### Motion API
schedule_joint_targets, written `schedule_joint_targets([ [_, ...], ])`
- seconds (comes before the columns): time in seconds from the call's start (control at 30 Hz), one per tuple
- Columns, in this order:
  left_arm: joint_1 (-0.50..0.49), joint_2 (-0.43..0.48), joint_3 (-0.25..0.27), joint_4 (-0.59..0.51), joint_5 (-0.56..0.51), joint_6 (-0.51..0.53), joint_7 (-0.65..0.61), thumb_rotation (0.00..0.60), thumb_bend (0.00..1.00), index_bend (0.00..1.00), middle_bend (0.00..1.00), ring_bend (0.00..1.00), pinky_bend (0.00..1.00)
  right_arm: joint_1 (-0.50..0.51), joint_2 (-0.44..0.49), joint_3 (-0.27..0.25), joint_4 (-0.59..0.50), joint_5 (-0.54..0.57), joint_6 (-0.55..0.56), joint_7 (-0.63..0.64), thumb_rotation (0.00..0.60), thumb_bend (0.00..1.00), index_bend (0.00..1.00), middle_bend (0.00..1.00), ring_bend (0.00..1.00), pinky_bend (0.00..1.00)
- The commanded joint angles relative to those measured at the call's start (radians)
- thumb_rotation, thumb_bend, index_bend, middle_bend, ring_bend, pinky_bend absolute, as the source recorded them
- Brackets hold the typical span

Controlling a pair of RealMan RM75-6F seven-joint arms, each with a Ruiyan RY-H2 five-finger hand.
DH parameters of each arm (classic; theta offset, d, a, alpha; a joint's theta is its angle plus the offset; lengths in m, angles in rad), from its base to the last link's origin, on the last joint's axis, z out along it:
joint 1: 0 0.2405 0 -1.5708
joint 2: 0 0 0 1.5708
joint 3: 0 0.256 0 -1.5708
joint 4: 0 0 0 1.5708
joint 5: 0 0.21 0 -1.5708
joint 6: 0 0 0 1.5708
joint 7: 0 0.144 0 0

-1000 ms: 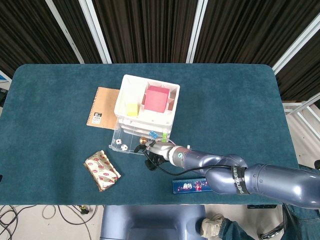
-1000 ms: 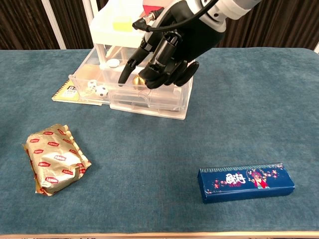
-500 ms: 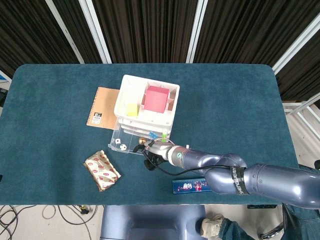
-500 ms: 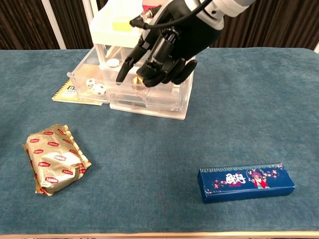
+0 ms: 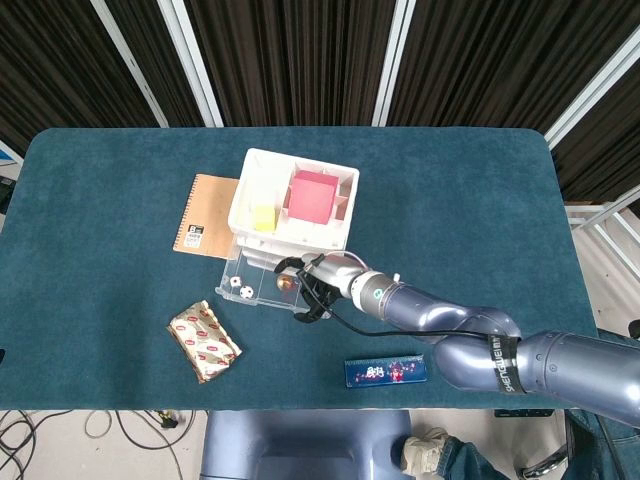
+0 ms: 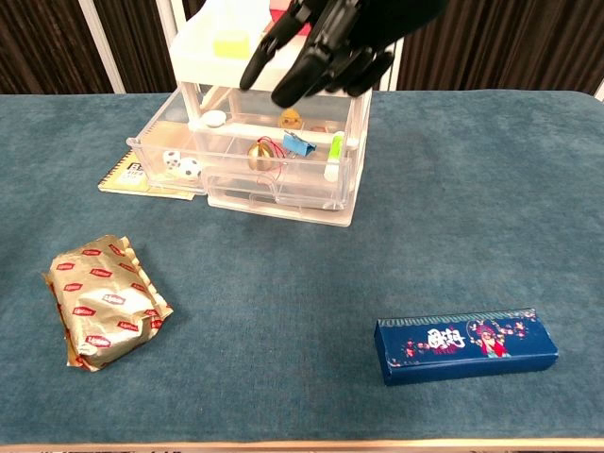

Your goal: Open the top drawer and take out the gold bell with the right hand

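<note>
A: Item one, top drawer (image 6: 247, 160): status?

B: Pulled out toward the table's 6 o'clock edge; opening step looks done. Removal not yet done.

A: Item two, gold bell (image 6: 261, 155): location, condition?

B: Lying inside the open drawer near its front wall, dice at its 9 o'clock, blue clip at its 3 o'clock. Small, rounded, shiny brass-gold, with a thin red loop.

A: Item three, right hand (image 6: 326, 42)?

B: Above the drawer at the bell's 12 o'clock, fingers loosely curled downward, holding nothing, clear of the bell.
</note>
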Motion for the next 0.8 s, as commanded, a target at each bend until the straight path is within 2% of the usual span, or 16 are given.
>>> schedule_joint_targets([
  [0.03, -0.001, 0.000, 0.000, -0.001, 0.000, -0.001, 0.001, 0.600, 0.26, 0.12, 0.00, 0.01, 0.00, -0.010, 0.014, -0.029, -0.019, -0.010, 0.096, -0.057, 0.600, 0.32, 0.20, 0.77, 0.90, 0.94],
  [0.2, -0.001, 0.000, 0.000, -0.002, -0.002, -0.002, 0.002, 0.600, 0.26, 0.12, 0.00, 0.01, 0.00, -0.016, -0.012, -0.062, -0.036, -0.012, 0.277, -0.172, 0.600, 0.24, 0.22, 0.80, 0.93, 0.96],
  [0.37, -0.001, 0.001, 0.001, -0.003, -0.001, -0.003, 0.003, 0.600, 0.26, 0.12, 0.00, 0.01, 0.00, -0.044, -0.082, -0.077, -0.062, -0.018, 0.484, -0.322, 0.600, 0.20, 0.26, 0.83, 0.96, 0.98],
  [0.47, -0.001, 0.001, 0.002, -0.004, 0.000, -0.003, 0.003, 0.600, 0.26, 0.12, 0.00, 0.01, 0.00, -0.040, -0.102, -0.077, -0.072, 0.020, 0.516, -0.390, 0.600, 0.20, 0.26, 0.85, 0.98, 1.00],
  [0.63, -0.001, 0.002, 0.001, -0.004, -0.001, -0.005, 0.000, 0.600, 0.26, 0.12, 0.00, 0.01, 0.00, -0.011, -0.111, -0.056, -0.075, 0.083, 0.486, -0.457, 0.600, 0.20, 0.27, 0.85, 0.98, 1.00],
  [0.8, -0.003, 0.003, 0.001, -0.003, -0.005, -0.010, -0.007, 0.600, 0.26, 0.12, 0.00, 0.01, 0.01, -0.031, -0.141, -0.029, -0.065, 0.019, 0.513, -0.501, 0.600, 0.20, 0.29, 0.85, 0.98, 1.00],
])
